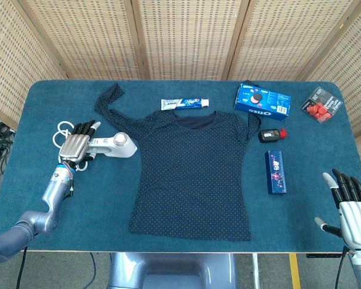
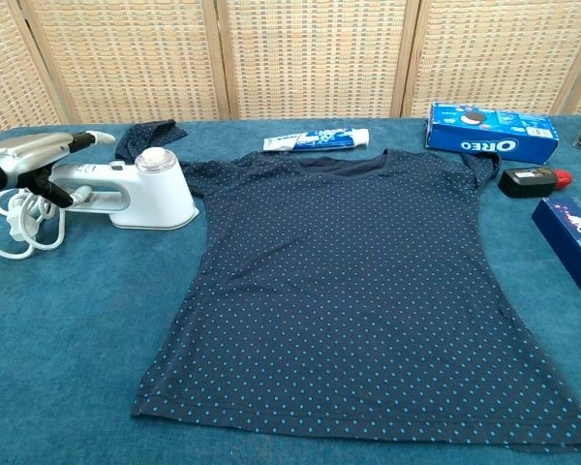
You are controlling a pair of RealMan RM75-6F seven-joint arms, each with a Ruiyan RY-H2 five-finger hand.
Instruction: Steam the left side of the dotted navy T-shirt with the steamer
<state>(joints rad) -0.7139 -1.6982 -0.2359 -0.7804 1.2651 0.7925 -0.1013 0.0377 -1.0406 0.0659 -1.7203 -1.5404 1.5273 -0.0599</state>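
The dotted navy T-shirt (image 1: 192, 171) lies flat in the middle of the blue table, with its left sleeve (image 1: 108, 99) stretched toward the far left. The white steamer (image 1: 113, 145) rests on the cloth just left of the shirt, its cord (image 1: 62, 130) coiled behind it. My left hand (image 1: 77, 145) lies over the steamer's handle (image 2: 92, 189) with fingers stretched out, not closed around it; the chest view shows the left hand (image 2: 27, 155) just above the handle. My right hand (image 1: 349, 208) stands open at the table's near right corner, holding nothing.
A toothpaste tube (image 1: 185, 103) lies by the collar. On the right are an Oreo box (image 1: 262, 100), a black device with a red end (image 1: 272, 135), a blue carton (image 1: 275, 171) and a pack of red pieces (image 1: 320, 106).
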